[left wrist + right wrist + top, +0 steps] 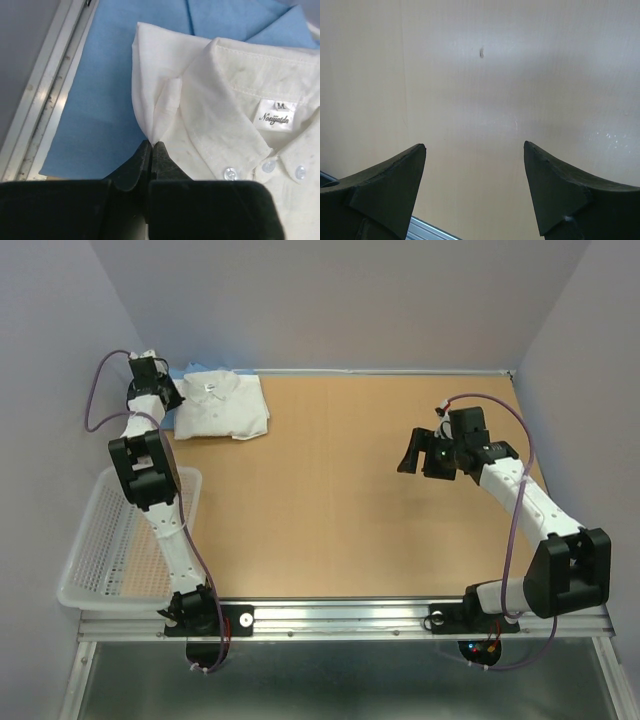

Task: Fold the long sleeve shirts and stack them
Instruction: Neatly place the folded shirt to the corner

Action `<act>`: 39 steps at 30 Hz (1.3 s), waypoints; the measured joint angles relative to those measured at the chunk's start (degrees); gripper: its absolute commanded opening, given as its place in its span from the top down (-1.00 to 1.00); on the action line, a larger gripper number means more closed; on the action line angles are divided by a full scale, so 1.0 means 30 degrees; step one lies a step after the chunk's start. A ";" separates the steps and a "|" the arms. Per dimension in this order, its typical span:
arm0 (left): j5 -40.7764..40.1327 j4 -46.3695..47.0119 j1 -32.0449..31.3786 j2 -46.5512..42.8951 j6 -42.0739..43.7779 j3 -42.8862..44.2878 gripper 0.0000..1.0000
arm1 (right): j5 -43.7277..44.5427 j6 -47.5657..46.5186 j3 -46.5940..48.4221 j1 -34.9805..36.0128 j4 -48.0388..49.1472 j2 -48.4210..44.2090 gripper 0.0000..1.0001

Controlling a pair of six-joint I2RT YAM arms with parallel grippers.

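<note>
A folded white shirt (222, 406) lies at the table's far left corner on top of a folded light blue shirt (195, 368), whose edge peeks out behind it. In the left wrist view the white shirt (235, 115) shows its collar, label and buttons, with the blue shirt (95, 100) spread under it. My left gripper (151, 145) is shut on the white shirt's left shoulder corner, pinching the cloth between its fingertips. My right gripper (475, 150) hangs open over bare table at the right (412, 452), holding nothing.
A white mesh basket (110, 540) sits on the table's near left corner beside the left arm. A metal rail (40, 100) runs along the table's back edge next to the shirts. The tan tabletop (350, 500) spreads between the arms.
</note>
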 measured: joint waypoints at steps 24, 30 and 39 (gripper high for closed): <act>-0.1654 0.0299 -0.0306 0.0080 0.4342 0.3330 1.00 | -0.0248 -0.0124 0.1035 0.0000 -0.0423 -0.0029 -0.67; -0.1821 0.0444 -0.0386 0.0211 0.4758 0.4299 1.00 | -0.0240 -0.0109 0.1049 0.0000 -0.0546 -0.0029 -0.67; -0.1923 0.1479 -0.0240 0.0831 0.4044 0.5340 1.00 | -0.0226 -0.0044 0.1158 0.0000 -0.0838 -0.0029 -0.67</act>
